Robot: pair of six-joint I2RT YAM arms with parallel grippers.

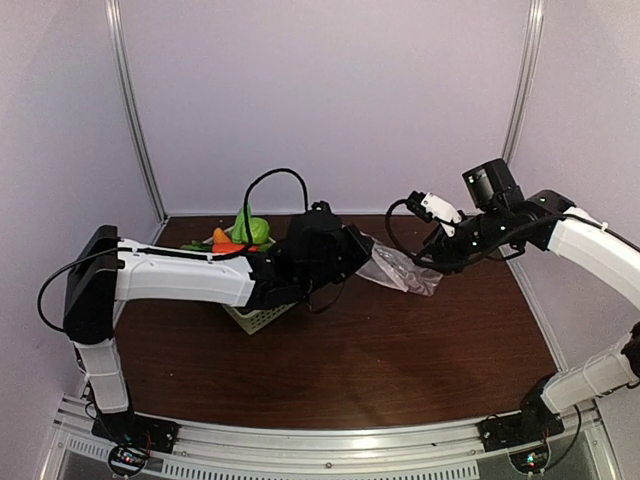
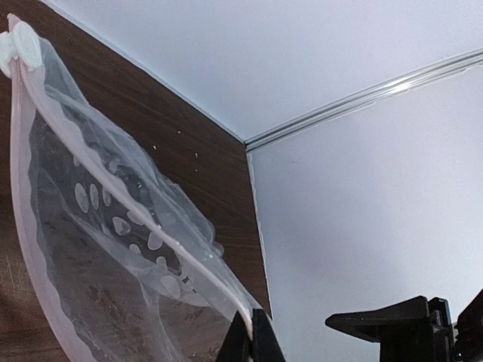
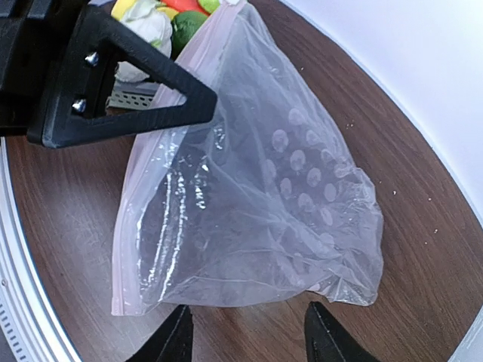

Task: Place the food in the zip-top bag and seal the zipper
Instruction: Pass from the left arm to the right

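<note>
The left gripper [image 2: 250,336] is clamped on the clear, crinkly plastic zip-top bag [image 3: 287,188] with faint white dots. Its own wrist view shows the fingers pressed together on the thin pale pink zipper [image 2: 16,166]. From the pinch the strip runs away in two bowed lines that stand apart. They meet again at a small white slider tab [image 2: 23,44] at the far end. Neither other view shows this parted mouth.

The right gripper [image 3: 250,333] is seen best from its own wrist camera. Its two dark fingertips are spread apart, with the bag's crumpled bottom edge just ahead of them. I cannot tell whether they touch it. Farther ahead, the left gripper's black triangular finger holds the bag's opposite edge.

Beyond that finger lies the food: a glossy white toy cauliflower [image 3: 149,27] beside green, yellow and red-orange pieces. They sit heaped in a pale green lattice basket [image 1: 262,318].

Only the overhead view shows the whole layout. The bag stretches between the two grippers above the dark brown wooden table [image 1: 400,350], and the basket sits under the left arm, behind its gripper.
</note>
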